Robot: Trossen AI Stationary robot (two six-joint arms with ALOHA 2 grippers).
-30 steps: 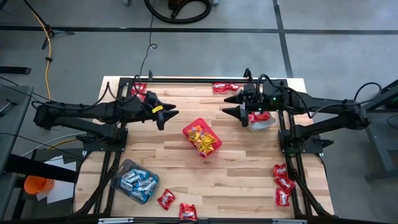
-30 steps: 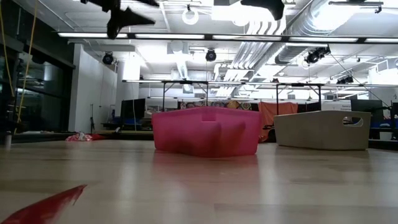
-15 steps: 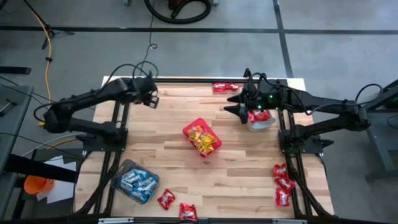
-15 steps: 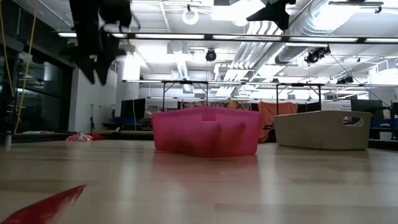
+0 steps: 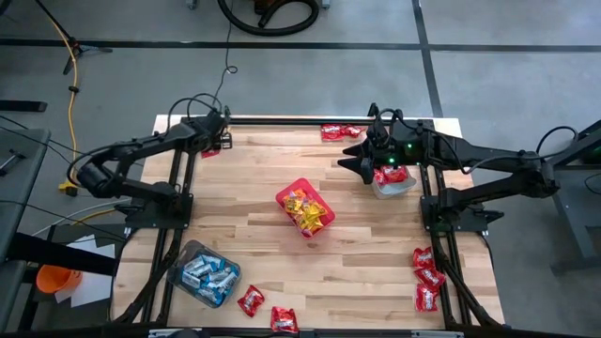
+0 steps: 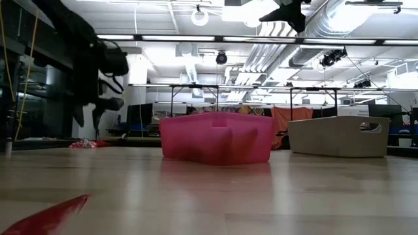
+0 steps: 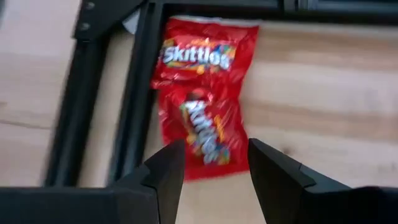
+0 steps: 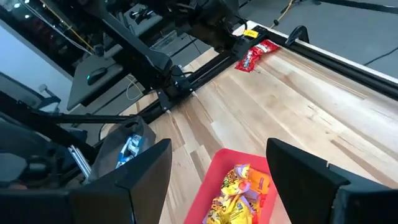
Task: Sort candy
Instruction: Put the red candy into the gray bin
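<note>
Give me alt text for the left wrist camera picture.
The left gripper, fingers open, hovers over two overlapping red Skittles packets lying on the wooden table beside a black frame rail.

high: straight overhead, sees the whole table [image 5: 376, 253] | low: tabletop level, in front of the red bin [image 6: 215, 137], facing the room | left wrist: right over red candy [image 7: 199, 93] at the far left corner | right wrist: higher up, looks left across the table; shares red bin, that candy
</note>
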